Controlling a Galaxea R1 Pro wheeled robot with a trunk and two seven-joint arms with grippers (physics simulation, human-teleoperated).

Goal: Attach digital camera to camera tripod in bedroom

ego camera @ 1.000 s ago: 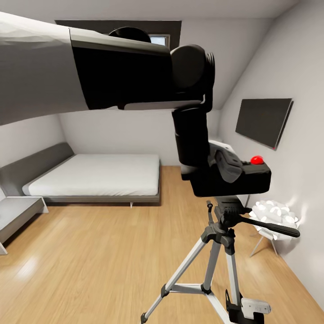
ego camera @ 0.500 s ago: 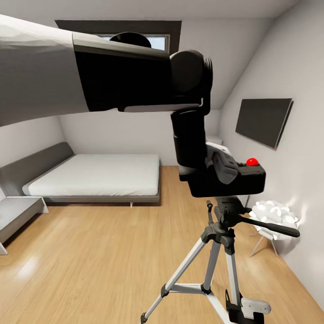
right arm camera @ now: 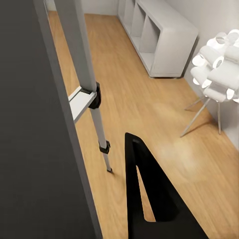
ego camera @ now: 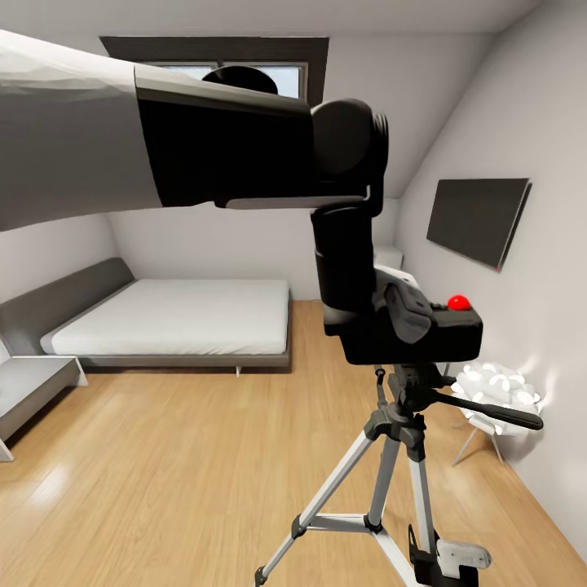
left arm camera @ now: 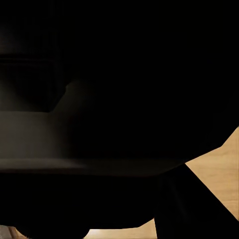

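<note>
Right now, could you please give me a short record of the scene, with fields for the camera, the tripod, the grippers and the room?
digital camera: black, red button on top, held just above the tripod head
camera tripod: upright on the wood floor, pan handle pointing right
left gripper: shut on the digital camera
right gripper: low beside a tripod leg, state unclear
room: bed at left, wall TV at right, white lamp by the wall

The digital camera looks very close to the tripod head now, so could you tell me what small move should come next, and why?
Probably a short, straight lowering: the left gripper holds the digital camera directly above the camera tripod, its underside about level with the tripod's head, but seating cannot be confirmed.
</note>
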